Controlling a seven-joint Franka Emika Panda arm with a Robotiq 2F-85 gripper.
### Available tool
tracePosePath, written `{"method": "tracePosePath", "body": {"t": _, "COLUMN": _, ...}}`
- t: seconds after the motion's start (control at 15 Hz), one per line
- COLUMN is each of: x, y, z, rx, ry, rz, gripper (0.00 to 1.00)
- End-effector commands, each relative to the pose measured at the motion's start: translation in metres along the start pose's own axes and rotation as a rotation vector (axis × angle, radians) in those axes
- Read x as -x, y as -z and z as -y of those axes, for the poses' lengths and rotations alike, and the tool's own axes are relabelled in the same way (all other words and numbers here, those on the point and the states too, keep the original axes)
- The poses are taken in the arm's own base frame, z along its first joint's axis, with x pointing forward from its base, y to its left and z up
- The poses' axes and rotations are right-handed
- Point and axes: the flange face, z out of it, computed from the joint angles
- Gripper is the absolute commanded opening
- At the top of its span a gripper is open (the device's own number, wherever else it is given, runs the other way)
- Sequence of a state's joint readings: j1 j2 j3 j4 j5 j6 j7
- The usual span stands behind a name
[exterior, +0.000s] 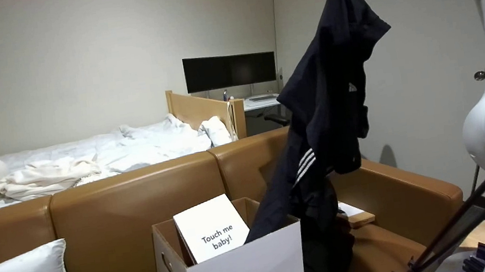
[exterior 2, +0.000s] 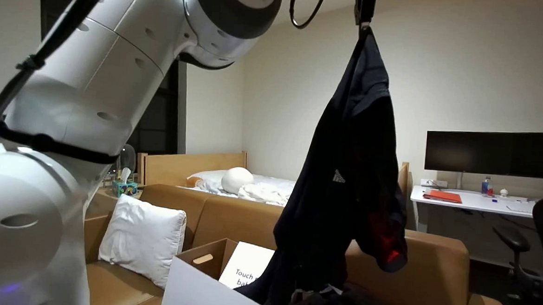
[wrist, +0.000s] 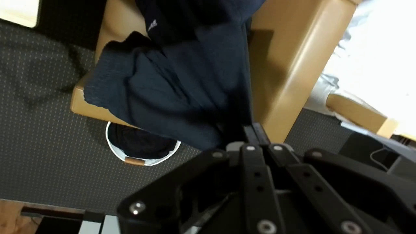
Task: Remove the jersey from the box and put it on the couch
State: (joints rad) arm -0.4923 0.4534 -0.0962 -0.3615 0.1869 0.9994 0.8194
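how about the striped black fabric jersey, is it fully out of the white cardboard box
No, in an exterior view part of the jersey dips down inside the box.

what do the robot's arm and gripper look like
The Franka Panda arm is glossy white, with rounded segments and a dark collar at one joint. A black cable runs along it, and a black strap wraps around it. The Robotiq gripper is black, with slim, straight fingers and silvery screws.
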Motion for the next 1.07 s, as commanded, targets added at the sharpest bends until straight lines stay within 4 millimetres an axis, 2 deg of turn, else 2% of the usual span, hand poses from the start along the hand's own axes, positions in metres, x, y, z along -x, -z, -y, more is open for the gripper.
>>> {"method": "tracePosePath", "body": {"t": 0.0, "x": -0.039, "y": 0.004, "z": -0.022, "rx": -0.063, "ry": -0.188, "rz": -0.040, "gripper": 0.00}}
{"method": "tracePosePath", "body": {"t": 0.27, "x": -0.076, "y": -0.001, "z": -0.039, "rx": -0.100, "ry": -0.386, "rz": -0.095, "gripper": 0.00}}
{"method": "tracePosePath", "body": {"t": 0.4, "x": -0.088, "y": -0.003, "z": -0.036, "rx": -0.144, "ry": -0.469, "rz": -0.131, "gripper": 0.00}}
{"method": "tracePosePath", "body": {"t": 0.47, "x": -0.093, "y": -0.002, "z": -0.026, "rx": -0.177, "ry": -0.481, "rz": -0.189, "gripper": 0.00}}
{"method": "tracePosePath", "body": {"t": 0.53, "x": -0.094, "y": -0.003, "z": -0.018, "rx": -0.190, "ry": -0.454, "rz": -0.230, "gripper": 0.00}}
{"method": "tracePosePath", "body": {"t": 0.6, "x": -0.093, "y": -0.008, "z": -0.028, "rx": -0.138, "ry": -0.432, "rz": -0.167, "gripper": 0.00}}
{"method": "tracePosePath", "body": {"t": 0.8, "x": -0.095, "y": -0.016, "z": -0.024, "rx": -0.136, "ry": -0.429, "rz": -0.165, "gripper": 0.01}}
{"method": "tracePosePath", "body": {"t": 0.93, "x": -0.096, "y": -0.016, "z": -0.024, "rx": -0.136, "ry": -0.430, "rz": -0.165, "gripper": 0.00}}
{"method": "tracePosePath", "body": {"t": 1.0, "x": -0.088, "y": -0.005, "z": -0.025, "rx": -0.179, "ry": -0.481, "rz": -0.142, "gripper": 0.00}}
